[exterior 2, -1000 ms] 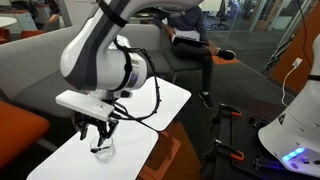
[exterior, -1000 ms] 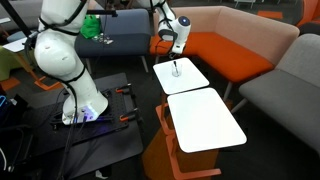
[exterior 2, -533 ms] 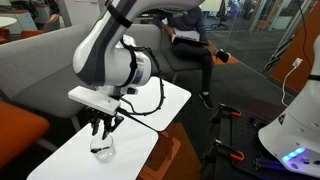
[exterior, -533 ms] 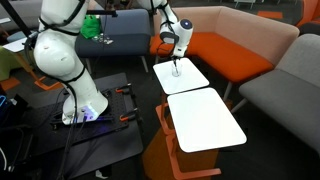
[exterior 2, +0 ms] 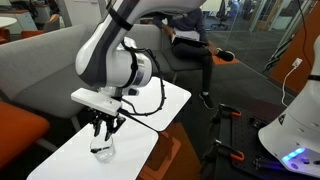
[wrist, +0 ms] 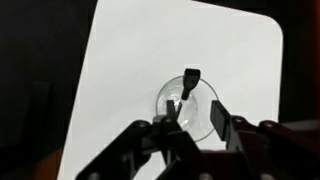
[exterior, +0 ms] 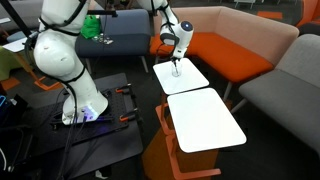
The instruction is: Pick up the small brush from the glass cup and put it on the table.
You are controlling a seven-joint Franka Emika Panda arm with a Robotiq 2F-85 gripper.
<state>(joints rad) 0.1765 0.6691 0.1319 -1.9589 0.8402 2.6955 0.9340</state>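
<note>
The glass cup [wrist: 186, 100] stands on the white table [wrist: 130, 70], seen from straight above in the wrist view. The small brush [wrist: 186, 88] stands in it, its dark end leaning toward the cup's far rim. My gripper [wrist: 193, 112] is open, its two fingers on either side of the cup's near half, holding nothing. In an exterior view the gripper [exterior 2: 104, 128] hangs just above the cup [exterior 2: 101, 148] near the table's near end. In an exterior view the gripper [exterior: 176, 64] is low over the smaller-looking table [exterior: 190, 80]; the cup shows beneath the gripper.
A second, larger-looking white tabletop [exterior: 205, 120] adjoins the table. Orange and grey sofas [exterior: 230, 50] surround both. My arm's white base [exterior: 65, 70] stands on a dark table. A person [exterior 2: 190, 40] sits on a sofa behind.
The gripper has come down slightly toward the cup and shifted a little over the table. The cup and the brush have not moved.
</note>
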